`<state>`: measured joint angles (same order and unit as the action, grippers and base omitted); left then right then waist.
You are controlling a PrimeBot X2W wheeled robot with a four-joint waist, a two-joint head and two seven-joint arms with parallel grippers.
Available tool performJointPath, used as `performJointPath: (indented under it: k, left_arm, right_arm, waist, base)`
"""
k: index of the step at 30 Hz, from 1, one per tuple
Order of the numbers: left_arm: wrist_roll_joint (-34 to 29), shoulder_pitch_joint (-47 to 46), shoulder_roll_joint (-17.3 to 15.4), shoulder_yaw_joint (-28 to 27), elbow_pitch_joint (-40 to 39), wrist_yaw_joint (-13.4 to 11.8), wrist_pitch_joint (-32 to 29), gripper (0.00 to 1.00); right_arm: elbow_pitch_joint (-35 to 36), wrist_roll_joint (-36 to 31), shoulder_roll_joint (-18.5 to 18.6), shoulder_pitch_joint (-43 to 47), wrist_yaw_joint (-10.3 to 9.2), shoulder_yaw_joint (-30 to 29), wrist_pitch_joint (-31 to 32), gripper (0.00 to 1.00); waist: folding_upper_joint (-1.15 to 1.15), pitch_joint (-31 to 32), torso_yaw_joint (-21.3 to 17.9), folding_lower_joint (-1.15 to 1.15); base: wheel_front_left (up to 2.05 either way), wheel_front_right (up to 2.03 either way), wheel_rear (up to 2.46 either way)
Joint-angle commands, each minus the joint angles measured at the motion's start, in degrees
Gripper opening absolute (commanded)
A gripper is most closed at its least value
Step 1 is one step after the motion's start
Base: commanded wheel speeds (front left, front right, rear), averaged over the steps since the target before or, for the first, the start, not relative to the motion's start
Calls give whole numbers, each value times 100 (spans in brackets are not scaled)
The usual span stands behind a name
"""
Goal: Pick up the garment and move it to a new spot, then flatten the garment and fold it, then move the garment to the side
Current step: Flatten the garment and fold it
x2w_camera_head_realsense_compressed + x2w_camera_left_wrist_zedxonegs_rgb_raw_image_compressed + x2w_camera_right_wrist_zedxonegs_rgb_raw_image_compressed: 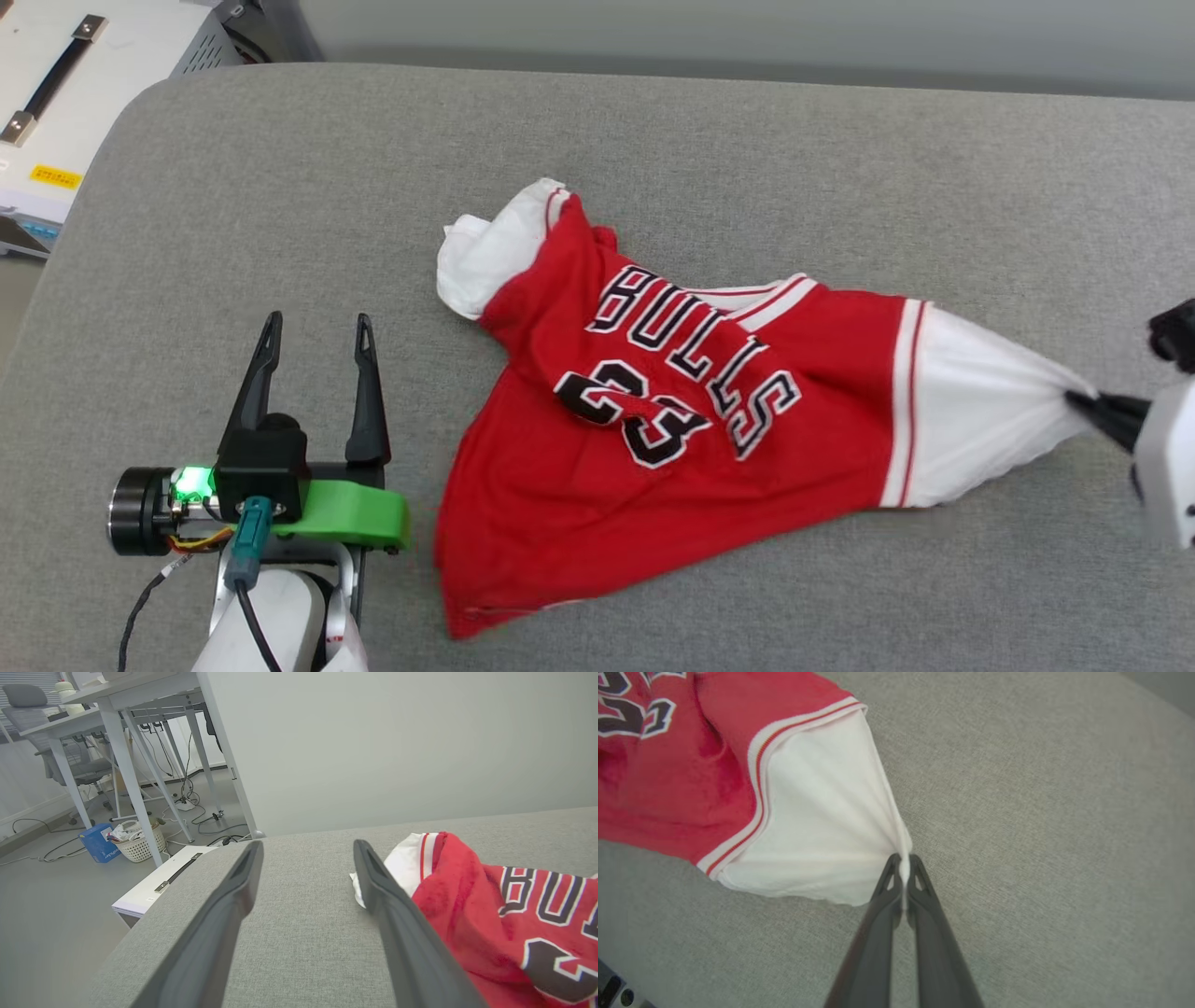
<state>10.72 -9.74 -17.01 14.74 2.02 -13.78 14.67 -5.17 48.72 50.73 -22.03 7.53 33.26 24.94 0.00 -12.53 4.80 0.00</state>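
The garment point(653, 420), a red jersey with white sleeves and black-and-white lettering, lies crumpled on the grey padded surface point(280, 187). My right gripper point(1083, 403) at the right edge is shut on the tip of one white sleeve point(822, 849), which is pulled taut into a fan toward the fingers. In the right wrist view the right gripper point(903, 863) pinches that sleeve's edge. My left gripper point(317, 338) stands open at the lower left, apart from the garment. In the left wrist view the left gripper point(308, 851) points past the other white sleeve point(406, 863), beside the garment point(514, 924).
A white case with a black handle point(65, 84) sits beyond the surface's far left corner. In the left wrist view, white desk legs point(126, 765), a basket point(135, 840) and cables stand on the floor behind. A grey wall point(397, 742) rises behind the surface.
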Motion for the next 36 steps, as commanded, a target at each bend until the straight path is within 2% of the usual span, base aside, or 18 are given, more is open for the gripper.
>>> performJointPath:
  k: [1, 6, 10, 12, 13, 20, 21, 22, 26, 30, 33, 36]
  left_arm:
    - [-71, 86, 54, -28, 10, 44, 32, 100]
    - [-177, 42, 168, -77, -3, 162, 32, 100]
    - [-264, -51, 259, -92, 8, 247, 32, 100]
    - [-302, -94, 301, -103, 24, 284, 32, 100]
    - [-356, -168, 368, -120, 50, 341, 32, 100]
    - [-432, -229, 446, -213, 159, 453, 33, 100]
    - [-433, -236, 449, -231, 177, 484, 33, 100]
    - [-431, -241, 446, -251, 191, 510, 33, 100]
    - [-436, -342, 387, -337, 230, 665, 33, 100]
    - [-418, -571, 233, -374, 333, 941, 33, 100]
    - [-335, -895, 43, -310, 507, 1314, 19, 100]
    - [-184, -1333, -120, -165, 615, 1750, -363, 100]
  right_arm:
    - [-17, 70, 129, -129, -4, -163, 25, 0]
    - [-367, 241, 463, -252, -4, -675, 323, 0]
    - [-948, 113, 469, -421, -4, -763, 571, 0]
    - [-1328, 12, 338, -519, -4, -762, 639, 0]
    - [-1931, -118, 35, -583, -4, -701, 692, 0]
    - [-2733, -93, -659, -578, -4, -578, 342, 0]
    - [-2775, -102, -707, -589, -4, -595, 160, 64]
    - [-2782, -128, -727, -600, -4, -604, -12, 100]
    - [-2639, -339, -648, -588, -4, -688, -969, 100]
    - [-2349, -560, -567, -449, -4, -851, -1784, 100]
    - [-2000, -694, -566, -278, -4, -1013, -2137, 100]
    - [-1593, -841, -624, -83, -4, -1164, -2236, 100]
  waist:
    - [0, 12, -9, 0]
    - [0, -127, 63, 0]
    - [0, -296, 142, 0]
    - [0, -375, 174, 0]
    - [0, -471, 225, 0]
    - [0, -458, 194, 0]
    - [0, -417, 173, 0]
    - [0, -376, 151, 0]
    - [0, -164, 62, 0]
    - [0, 37, -40, 0]
    - [0, 151, -116, 0]
    - [0, 212, -179, 0]
  base:
    - [0, 0, 0]
    - [0, 0, 0]
    - [0, 0, 0]
    - [0, 0, 0]
    - [0, 0, 0]
    - [0, 0, 0]
    - [0, 0, 0]
    - [0, 0, 0]
    - [0, 0, 0]
    - [0, 0, 0]
    - [0, 0, 0]
    - [0, 0, 0]
